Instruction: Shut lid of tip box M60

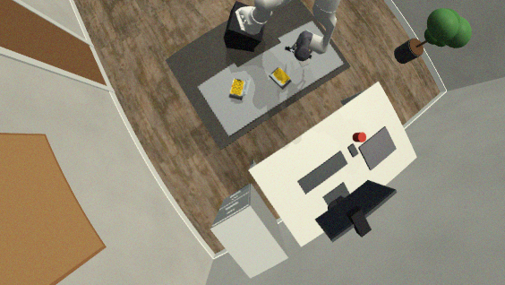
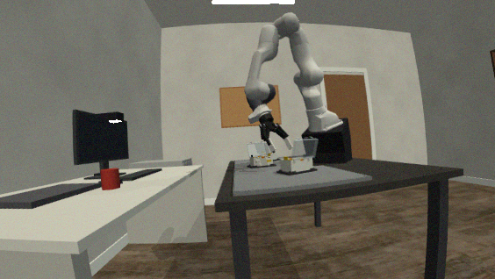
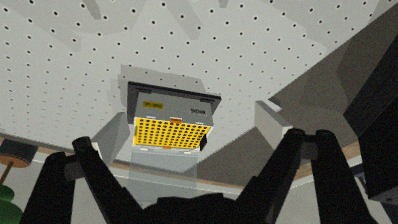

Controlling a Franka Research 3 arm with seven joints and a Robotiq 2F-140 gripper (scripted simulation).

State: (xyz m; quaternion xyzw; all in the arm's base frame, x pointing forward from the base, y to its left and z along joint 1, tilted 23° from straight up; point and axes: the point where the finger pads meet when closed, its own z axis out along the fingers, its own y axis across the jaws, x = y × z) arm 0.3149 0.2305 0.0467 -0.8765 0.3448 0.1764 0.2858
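In the wrist view a tip box (image 3: 171,131) with a yellow insert sits on a dark holder plate (image 3: 172,94). Its clear lid (image 3: 160,167) stands open. Its front wall carries a yellow sticker (image 3: 152,105) and a white sticker (image 3: 198,111); I cannot read the ID. My gripper (image 3: 191,117) is open and empty, hovering above this box. From above, the gripper (image 1: 304,55) covers this box, and two other open boxes (image 1: 238,87) (image 1: 280,76) lie on the grey mat. In the side view the gripper (image 2: 277,142) hangs over the boxes (image 2: 260,155) (image 2: 298,160).
The black robot base block (image 1: 242,31) stands at the table's back. A perforated grey mat (image 1: 269,85) covers the dark table. A white desk (image 1: 333,166) with a monitor, keyboard and red cup (image 1: 359,136) stands apart. A potted plant (image 1: 440,31) is nearby.
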